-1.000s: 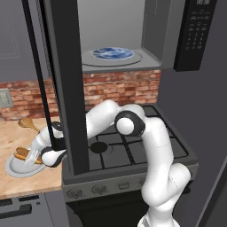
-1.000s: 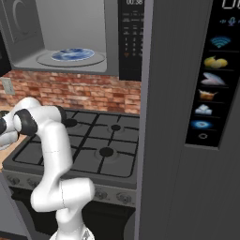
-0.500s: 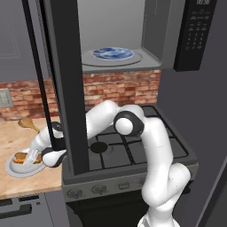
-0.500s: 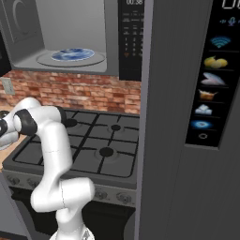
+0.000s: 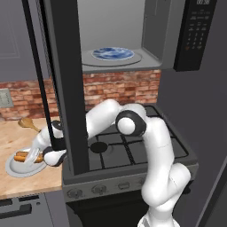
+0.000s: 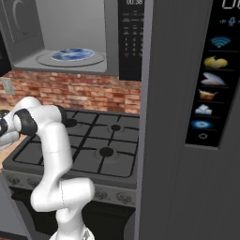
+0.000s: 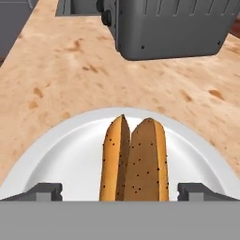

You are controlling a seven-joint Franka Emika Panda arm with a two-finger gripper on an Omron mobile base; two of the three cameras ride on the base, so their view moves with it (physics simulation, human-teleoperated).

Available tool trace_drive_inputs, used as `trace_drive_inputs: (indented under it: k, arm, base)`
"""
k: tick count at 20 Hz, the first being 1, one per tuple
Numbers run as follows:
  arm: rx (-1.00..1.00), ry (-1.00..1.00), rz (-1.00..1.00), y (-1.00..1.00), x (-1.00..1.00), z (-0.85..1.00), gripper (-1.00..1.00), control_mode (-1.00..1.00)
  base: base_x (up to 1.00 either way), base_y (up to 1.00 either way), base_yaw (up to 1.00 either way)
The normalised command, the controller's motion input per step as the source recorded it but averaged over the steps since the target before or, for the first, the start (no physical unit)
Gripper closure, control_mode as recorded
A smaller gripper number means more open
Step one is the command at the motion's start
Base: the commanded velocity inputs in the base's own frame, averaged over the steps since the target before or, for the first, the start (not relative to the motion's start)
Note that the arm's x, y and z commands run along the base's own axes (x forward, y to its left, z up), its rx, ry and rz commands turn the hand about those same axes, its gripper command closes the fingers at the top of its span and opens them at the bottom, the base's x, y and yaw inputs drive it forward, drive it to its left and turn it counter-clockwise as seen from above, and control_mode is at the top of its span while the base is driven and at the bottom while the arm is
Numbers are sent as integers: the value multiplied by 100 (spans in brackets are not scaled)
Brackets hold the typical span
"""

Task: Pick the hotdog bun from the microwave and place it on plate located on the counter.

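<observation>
The pincer point(image 7: 120, 192) is standing spread, its two dark tips point(image 7: 45, 191) showing wide apart on either side of the bun point(image 7: 134, 159) and clear of its sides. The bun is lying on the plate point(image 7: 70, 150), near its middle, with its length running along the line of sight of the hand view. In the left base view the pincer point(image 5: 32, 156) is pointing down and to the left over the plate point(image 5: 15, 167), right above the bun point(image 5: 21, 156). The arm point(image 5: 133, 126) is reaching low and far to the robot's left, its forearm passing behind the microwave door point(image 5: 62, 84), which is hanging open in front of it. The plate is resting on the worktop point(image 5: 17, 137), left of the stove point(image 5: 128, 146). A wooden spoon point(image 5: 27, 123) is lying farther back on the worktop. Above, the microwave point(image 6: 70, 37) is standing open, with a blue plate point(image 6: 72, 54) on its turntable. In the hand view a grey appliance point(image 7: 173, 26) is standing on the worktop beyond the plate.
</observation>
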Motion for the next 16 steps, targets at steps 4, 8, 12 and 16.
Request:
trace_drive_inputs:
  k: [4, 8, 12, 16]
  arm:
    - [3, 0, -1, -92, -46, 16, -100, -100]
    - [8, 7, -4, -100, -54, 34, -100, -100]
    - [10, 9, -7, -92, -13, 66, -100, -100]
    - [12, 12, -9, -67, 6, 91, -100, -100]
  base:
    - [0, 0, 0]
    - [0, 0, 0]
    - [0, 0, 0]
    - [0, 0, 0]
